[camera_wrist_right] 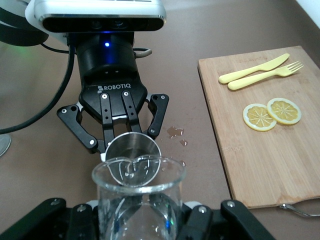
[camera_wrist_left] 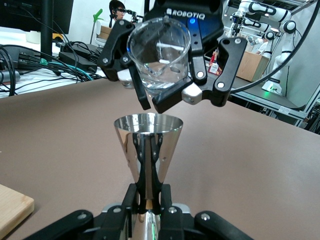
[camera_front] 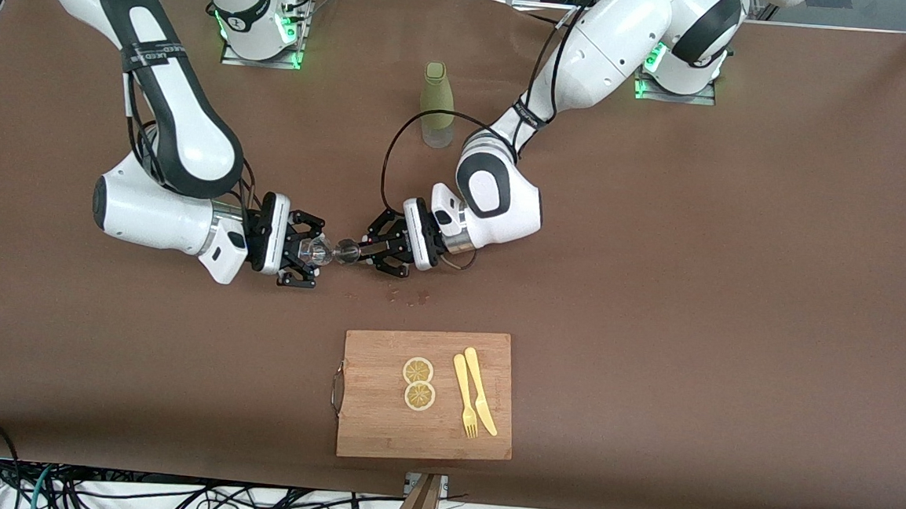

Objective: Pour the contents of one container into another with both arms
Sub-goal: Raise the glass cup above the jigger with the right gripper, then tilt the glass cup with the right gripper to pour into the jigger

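Observation:
My left gripper (camera_front: 356, 250) is shut on the narrow waist of the steel jigger (camera_front: 345, 251), over the middle of the table. The right gripper (camera_front: 310, 254) is shut on the clear glass cup (camera_front: 316, 252). The jigger stands upright, mouth up, and the cup is tipped toward its mouth from just above. In the left wrist view the jigger (camera_wrist_left: 148, 145) rises from my left gripper (camera_wrist_left: 148, 202), with the cup (camera_wrist_left: 160, 55) just above it. In the right wrist view the cup (camera_wrist_right: 137, 200) sits in the right gripper (camera_wrist_right: 137, 222), and the jigger's mouth (camera_wrist_right: 134, 150) shows through its rim.
A tall olive-green bottle (camera_front: 437, 104) stands between the arms' bases. A wooden cutting board (camera_front: 380, 423) lies nearer the front camera with two lemon slices (camera_front: 418, 382), a yellow fork (camera_front: 464, 397) and a knife (camera_front: 481, 390). A few wet drops (camera_front: 411, 295) mark the table under the left gripper.

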Robot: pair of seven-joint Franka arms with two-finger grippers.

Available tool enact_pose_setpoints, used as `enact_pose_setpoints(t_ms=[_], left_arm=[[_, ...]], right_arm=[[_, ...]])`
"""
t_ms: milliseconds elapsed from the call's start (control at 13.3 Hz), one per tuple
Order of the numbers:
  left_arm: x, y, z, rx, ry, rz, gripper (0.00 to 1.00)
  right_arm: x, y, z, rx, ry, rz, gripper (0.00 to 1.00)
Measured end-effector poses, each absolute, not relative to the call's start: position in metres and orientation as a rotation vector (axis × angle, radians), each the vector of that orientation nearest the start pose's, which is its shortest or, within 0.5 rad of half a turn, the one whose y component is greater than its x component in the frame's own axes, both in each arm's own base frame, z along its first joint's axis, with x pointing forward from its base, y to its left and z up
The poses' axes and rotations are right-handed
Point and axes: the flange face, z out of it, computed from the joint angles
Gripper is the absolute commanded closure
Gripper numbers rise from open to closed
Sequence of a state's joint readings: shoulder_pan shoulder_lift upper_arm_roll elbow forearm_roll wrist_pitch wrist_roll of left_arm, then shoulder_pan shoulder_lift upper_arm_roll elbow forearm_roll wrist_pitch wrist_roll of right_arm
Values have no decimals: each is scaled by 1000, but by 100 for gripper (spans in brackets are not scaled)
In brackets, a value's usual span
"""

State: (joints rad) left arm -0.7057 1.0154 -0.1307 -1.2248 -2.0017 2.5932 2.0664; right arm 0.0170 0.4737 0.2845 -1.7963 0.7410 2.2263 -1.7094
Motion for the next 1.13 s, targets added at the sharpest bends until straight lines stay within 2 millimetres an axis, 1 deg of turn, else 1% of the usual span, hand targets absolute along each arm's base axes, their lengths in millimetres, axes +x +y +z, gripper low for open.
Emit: enact_pose_setpoints(t_ms=[151, 302, 603, 905, 1131], left_arm=[[548, -538, 167, 1747, -994, 1003, 100], [548, -538, 167, 1747, -994, 1003, 100], [548, -538, 167, 1747, -994, 1002, 100], [548, -538, 167, 1746, -994, 1002, 100], [548, -538, 167, 1746, -994, 1003, 100]], right_arm=[[625, 210, 313, -1867, -1719, -537, 96], [624, 212, 317, -1871, -1724, -535, 97], [624, 212, 317, -1901, -1748, -489, 97], [621, 220, 319, -1906, -1773, -460, 96], [621, 221, 318, -1905, -1790, -451, 97]])
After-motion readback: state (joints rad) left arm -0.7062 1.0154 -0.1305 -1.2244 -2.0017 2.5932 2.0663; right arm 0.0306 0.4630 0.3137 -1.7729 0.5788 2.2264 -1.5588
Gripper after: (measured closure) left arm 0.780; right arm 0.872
